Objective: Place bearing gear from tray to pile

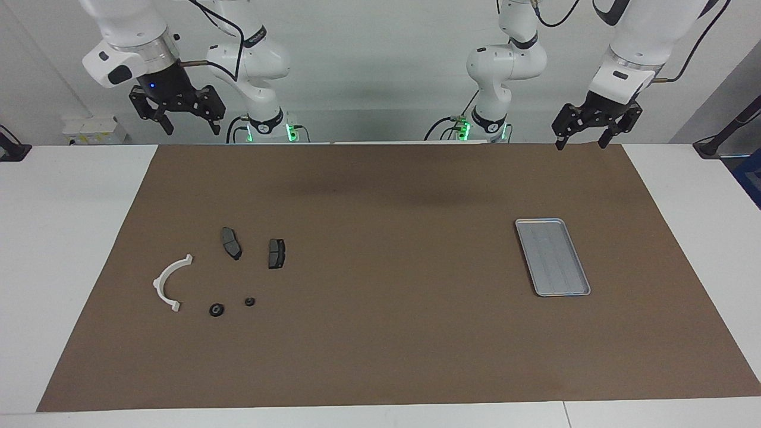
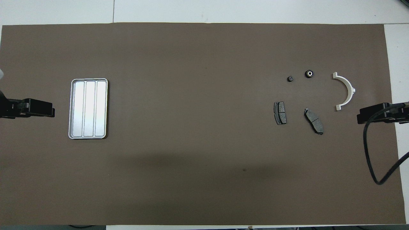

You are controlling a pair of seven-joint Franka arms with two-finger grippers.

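Tray (image 1: 553, 257) at right of the facing frame, nothing in it. Two small black bearing gears (image 1: 216, 310) lie lower left on the brown mat (image 1: 380, 333), beside the white bracket (image 1: 169, 283) and two dark pads (image 1: 230, 242). Left tool (image 1: 581, 142) upper right, raised, released. Right tool (image 1: 191, 127) upper left, raised, released, holding nothing.

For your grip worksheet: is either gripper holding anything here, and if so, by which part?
Nothing is held. The left gripper and right gripper both hang open and empty high above opposite ends of the mat.
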